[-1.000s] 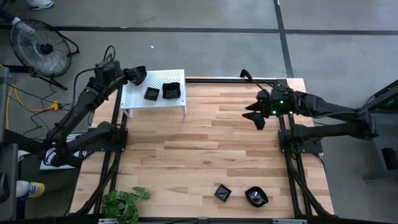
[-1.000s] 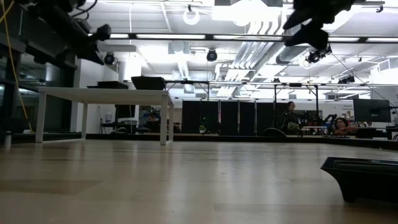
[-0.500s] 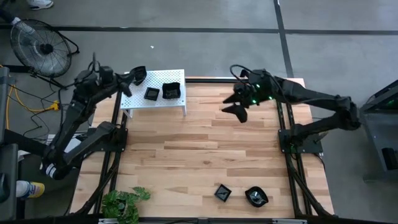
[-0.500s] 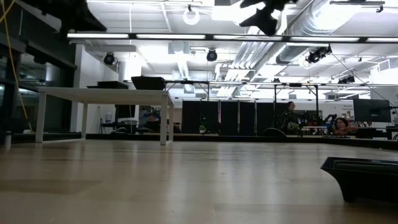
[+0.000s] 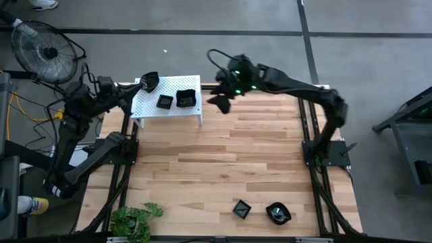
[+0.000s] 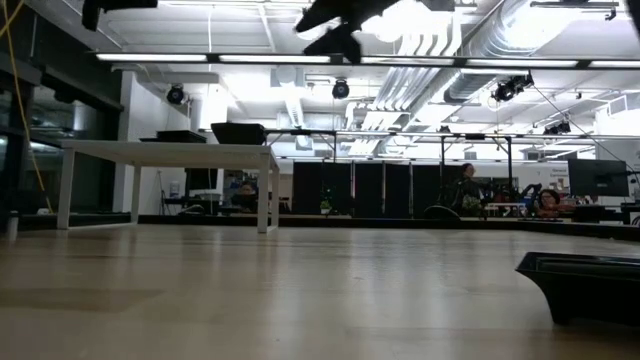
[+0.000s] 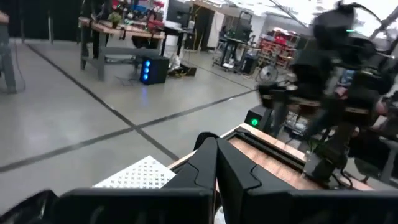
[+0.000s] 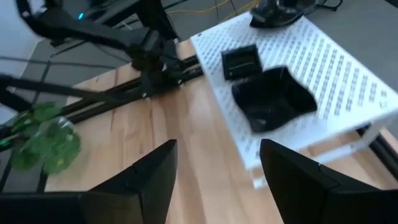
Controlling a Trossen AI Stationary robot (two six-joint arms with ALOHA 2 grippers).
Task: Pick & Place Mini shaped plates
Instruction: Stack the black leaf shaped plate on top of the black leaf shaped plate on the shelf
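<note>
Nearest the camera, at the desk's (image 5: 223,162) front edge, two black plates sit side by side: a square plate (image 5: 241,208) and a wavy plate (image 5: 278,214), both well apart from either end effector. The low view catches the rim of one of them (image 6: 585,283) at its right edge. A plant (image 5: 135,219) sits at the front left corner.

Up over the back of the desk, the right end effector (image 5: 217,102) hangs high in the air, fingers (image 8: 143,180) spread wide apart, nothing between them. It's just beside the white shelf's (image 5: 189,111) right end, off its edge and above it. In its wrist view, beyond the open fingers, the shelf carries a wavy-edged dish (image 8: 273,98) nearest, a smaller square dish (image 8: 242,60) just past it, and a third dish (image 8: 280,12) at the far corner.

From above, those three read as the big dish (image 5: 185,98), the small one (image 5: 164,102) beside it, and the corner one (image 5: 149,82).

The left end effector (image 5: 129,102) sits off the shelf's left end, fingers (image 7: 214,171) pressed together, empty. The corner dish is well below it.

Beyond the desk, a fan (image 5: 40,50) stands on the floor.
</note>
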